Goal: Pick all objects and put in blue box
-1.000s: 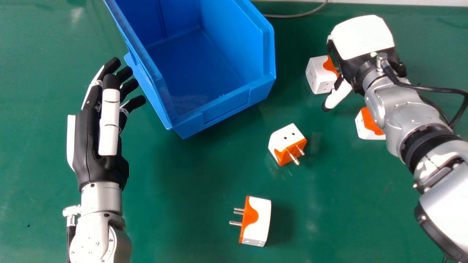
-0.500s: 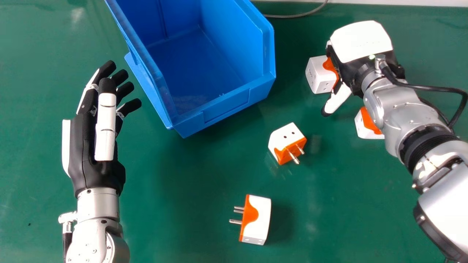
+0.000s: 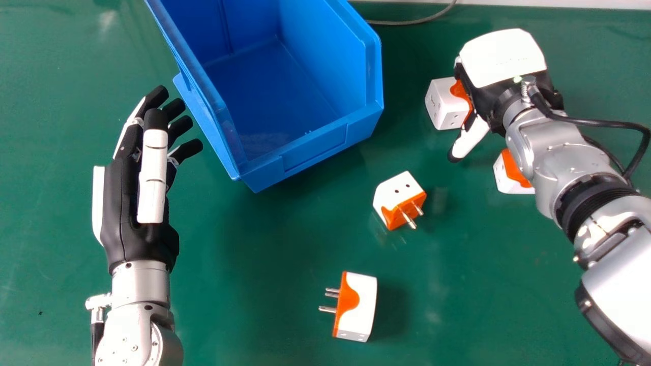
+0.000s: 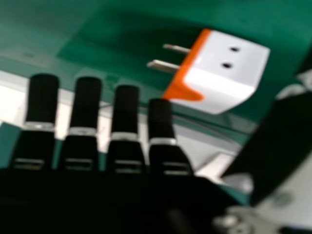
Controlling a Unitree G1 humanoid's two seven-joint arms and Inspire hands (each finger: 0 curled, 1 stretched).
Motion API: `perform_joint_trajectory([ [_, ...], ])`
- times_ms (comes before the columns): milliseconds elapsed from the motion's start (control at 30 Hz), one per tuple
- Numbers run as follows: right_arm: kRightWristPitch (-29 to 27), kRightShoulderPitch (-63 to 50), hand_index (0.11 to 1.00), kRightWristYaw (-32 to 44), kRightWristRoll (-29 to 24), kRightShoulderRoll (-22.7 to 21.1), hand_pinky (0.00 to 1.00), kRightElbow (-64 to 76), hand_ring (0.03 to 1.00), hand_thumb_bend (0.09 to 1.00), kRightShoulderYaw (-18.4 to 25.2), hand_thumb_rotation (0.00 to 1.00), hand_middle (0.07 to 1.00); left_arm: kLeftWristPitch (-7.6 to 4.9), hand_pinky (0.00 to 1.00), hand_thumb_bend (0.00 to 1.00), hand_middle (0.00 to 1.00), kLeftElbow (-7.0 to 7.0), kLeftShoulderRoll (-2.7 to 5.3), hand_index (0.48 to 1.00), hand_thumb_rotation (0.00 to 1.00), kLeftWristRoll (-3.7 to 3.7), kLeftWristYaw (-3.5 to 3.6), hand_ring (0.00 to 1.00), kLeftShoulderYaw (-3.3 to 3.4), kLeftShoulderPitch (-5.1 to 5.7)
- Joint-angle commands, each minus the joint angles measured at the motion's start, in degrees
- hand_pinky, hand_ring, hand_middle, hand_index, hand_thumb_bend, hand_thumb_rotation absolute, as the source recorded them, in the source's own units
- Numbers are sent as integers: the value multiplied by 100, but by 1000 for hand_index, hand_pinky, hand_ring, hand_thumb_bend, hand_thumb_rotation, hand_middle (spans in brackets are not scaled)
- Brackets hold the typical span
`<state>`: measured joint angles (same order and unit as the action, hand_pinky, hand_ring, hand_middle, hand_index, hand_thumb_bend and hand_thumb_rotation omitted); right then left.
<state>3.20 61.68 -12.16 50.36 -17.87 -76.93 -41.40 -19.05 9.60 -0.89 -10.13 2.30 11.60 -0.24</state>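
Right hand (image 3: pixel 503 58) was at upper right of head view, fingers straight, thumb wide, beside a white-and-orange plug (image 3: pixel 443 104). Left hand (image 3: pixel 119 208), open too, was left of the blue box (image 3: pixel 315 147).

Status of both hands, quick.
Left hand: open, empty, beside the blue box.
Right hand: open, fingers not curled round the white-and-orange plug adapter next to it.

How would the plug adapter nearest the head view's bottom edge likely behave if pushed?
The plug adapter looks like hard plastic, so it should stay stiff. Its flat, boxy faces suggest it would slide rather than roll. The prongs jutting from one side might catch if pushed from there.
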Motion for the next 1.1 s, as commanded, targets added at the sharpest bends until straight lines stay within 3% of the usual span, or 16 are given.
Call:
perform_joint_trajectory([
  [0, 50, 207, 762, 29, 65, 28, 535, -26, 670, 1000, -38, 394, 733, -44, 740, 671, 835, -104, -17, 839, 792, 52, -46, 817, 4, -52],
  [67, 26, 206, 771, 23, 60, 35, 547, -25, 681, 1000, -38, 398, 745, -68, 740, 674, 835, -70, -16, 838, 791, 84, -75, 817, 8, -67],
  [333, 136, 192, 777, -71, 94, 70, 562, -22, 689, 1000, -89, 408, 752, -79, 740, 680, 835, -117, 31, 838, 794, 59, -66, 817, -19, -9],
  [433, 142, 139, 776, -192, 75, 63, 562, 0, 687, 1000, -91, 411, 750, -49, 741, 682, 836, -208, 55, 838, 794, 31, -41, 818, -33, 85],
  [567, 145, 153, 767, -193, 57, 24, 557, 10, 679, 1000, -93, 409, 743, 130, 741, 683, 835, -492, 114, 838, 793, 43, -69, 818, -101, 266],
  [733, 94, 212, 756, -239, 69, -55, 556, -28, 678, 1000, -97, 408, 738, 307, 747, 660, 837, -917, 146, 838, 792, 38, 1, 820, -227, 590],
  [833, 60, 264, 755, -187, 48, -63, 553, -52, 674, 1000, -79, 406, 734, 356, 752, 654, 840, -1002, 181, 841, 792, 57, -66, 824, -207, 621],
  [933, 62, 336, 756, -106, 26, -50, 554, -63, 674, 1000, -56, 405, 734, 514, 763, 656, 845, -1245, 215, 845, 796, 21, -133, 830, -202, 725],
  [967, 70, 355, 756, -94, 29, -43, 554, -66, 674, 1000, -57, 405, 734, 578, 763, 656, 845, -1360, 215, 845, 796, 13, -142, 830, -209, 782],
  [1033, 78, 394, 755, -73, 38, -31, 558, -80, 678, 1000, -65, 406, 735, 694, 768, 665, 848, -1471, 197, 847, 799, 3, -152, 833, -207, 786],
  [1067, 78, 401, 755, -73, 41, -29, 558, -78, 678, 1000, -68, 406, 735, 736, 768, 665, 848, -1578, 195, 847, 799, -13, -139, 833, -209, 853],
])
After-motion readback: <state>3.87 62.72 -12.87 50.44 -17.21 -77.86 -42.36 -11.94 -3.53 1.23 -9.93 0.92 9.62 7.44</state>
